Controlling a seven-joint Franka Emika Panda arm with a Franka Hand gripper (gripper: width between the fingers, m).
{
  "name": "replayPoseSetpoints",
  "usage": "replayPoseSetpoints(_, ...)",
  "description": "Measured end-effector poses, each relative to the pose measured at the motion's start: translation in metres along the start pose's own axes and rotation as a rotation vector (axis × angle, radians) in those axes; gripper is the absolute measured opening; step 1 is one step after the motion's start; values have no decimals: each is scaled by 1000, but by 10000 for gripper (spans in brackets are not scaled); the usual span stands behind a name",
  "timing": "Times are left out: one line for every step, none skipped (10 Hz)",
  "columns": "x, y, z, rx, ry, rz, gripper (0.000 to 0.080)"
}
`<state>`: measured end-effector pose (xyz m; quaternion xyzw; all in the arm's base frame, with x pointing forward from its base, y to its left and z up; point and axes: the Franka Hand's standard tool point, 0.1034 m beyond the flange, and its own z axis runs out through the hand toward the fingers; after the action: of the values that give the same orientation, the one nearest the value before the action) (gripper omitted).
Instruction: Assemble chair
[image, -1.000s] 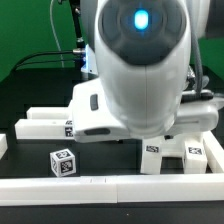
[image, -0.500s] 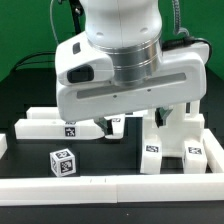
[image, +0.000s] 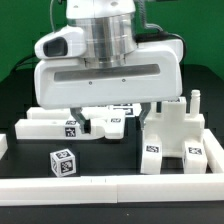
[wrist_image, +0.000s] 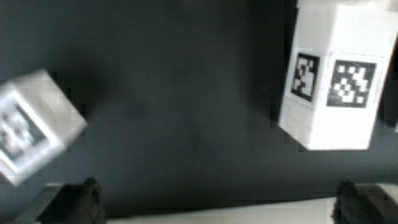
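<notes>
Now the fingers (wrist_image: 68, 206) stand wide apart and empty over the dark surface (wrist_image: 178, 90), a tagged white block (wrist_image: 338, 85) and another tagged piece (wrist_image: 32, 120) lying well apart on it.

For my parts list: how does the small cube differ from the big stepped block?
The small cube is far smaller than the big stepped block. The cube is plain-sided; the block has steps and upright pegs. Both are white, carry black-and-white tags and rest on the black table.
</notes>
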<state>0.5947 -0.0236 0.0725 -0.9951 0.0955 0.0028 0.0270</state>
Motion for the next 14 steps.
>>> replayPoseSetpoints(1,-1,1,0,-2,-6,649)
replayPoseSetpoints(1,-1,2,2,-3,19,649)
replayPoseSetpoints(0,-2,2,3,-4,76,649)
replayPoseSetpoints(-2,2,3,12,-9,179,649)
replayPoseSetpoints(-10,17,7,15,-21,320,649)
replayPoseSetpoints(-20,30,7,14,-21,466,649)
replayPoseSetpoints(-23,39,6,26,1,537,649)
replayPoseSetpoints(-22,37,7,30,21,589,649)
replayPoseSetpoints(-22,33,8,39,15,662,649)
replayPoseSetpoints(-22,32,8,46,13,716,649)
replayPoseSetpoints(-24,36,8,64,10,791,649)
replayPoseSetpoints(-34,51,9,89,-4,911,649)
replayPoseSetpoints(-46,66,8,98,-16,985,649)
replayPoseSetpoints(-60,79,10,104,-24,1063,649)
